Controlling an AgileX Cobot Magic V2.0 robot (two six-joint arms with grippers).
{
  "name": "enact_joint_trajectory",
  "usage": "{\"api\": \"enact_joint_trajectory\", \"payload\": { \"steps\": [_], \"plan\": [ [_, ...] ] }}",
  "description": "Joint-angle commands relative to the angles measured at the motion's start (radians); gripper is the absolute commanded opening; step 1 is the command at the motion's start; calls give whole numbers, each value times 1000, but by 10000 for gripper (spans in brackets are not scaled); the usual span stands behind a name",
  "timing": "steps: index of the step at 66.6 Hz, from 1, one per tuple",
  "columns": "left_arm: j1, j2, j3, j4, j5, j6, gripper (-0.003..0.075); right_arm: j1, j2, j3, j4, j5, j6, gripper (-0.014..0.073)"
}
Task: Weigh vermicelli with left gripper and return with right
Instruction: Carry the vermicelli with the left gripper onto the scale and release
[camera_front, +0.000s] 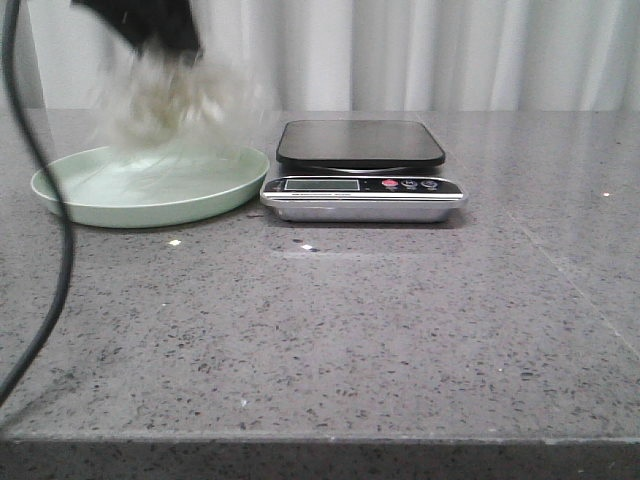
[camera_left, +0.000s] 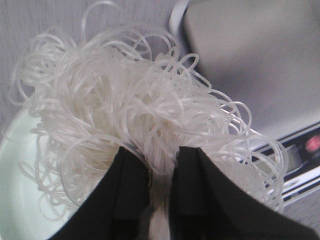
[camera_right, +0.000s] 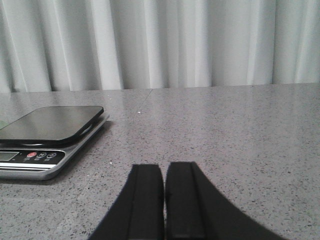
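The vermicelli (camera_left: 125, 115) is a fluffy tangle of thin, curly, translucent white strands — loops spring out all around, so it shows no clear long axis. It hangs from the left gripper (camera_left: 161, 165), whose black fingers pinch a bunch of strands, above the pale green plate (camera_front: 60, 195) beside the scale (camera_front: 362, 172). The right gripper (camera_right: 164, 185) rests low over the table (camera_right: 240, 150) — fingers pressed nearly together, holding nothing.
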Motion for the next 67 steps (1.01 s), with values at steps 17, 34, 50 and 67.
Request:
{"api": "enact_joint_trajectory", "payload": {
  "steps": [17,34,50,67],
  "plan": [
    [-142,-15,-229,-23,-88,0,126,-2,-13,-9,-1,-82,0,188],
    [-195,103,-247,-24,-100,0,127,0,-13,-9,-1,-82,0,188],
    [-218,165,-247,-28,-118,0,275,0,-13,-9,-1,-82,0,188],
    [-221,162,-288,-49,-76,0,547,0,-13,-9,-1,-82,0,188]
  ]
}}
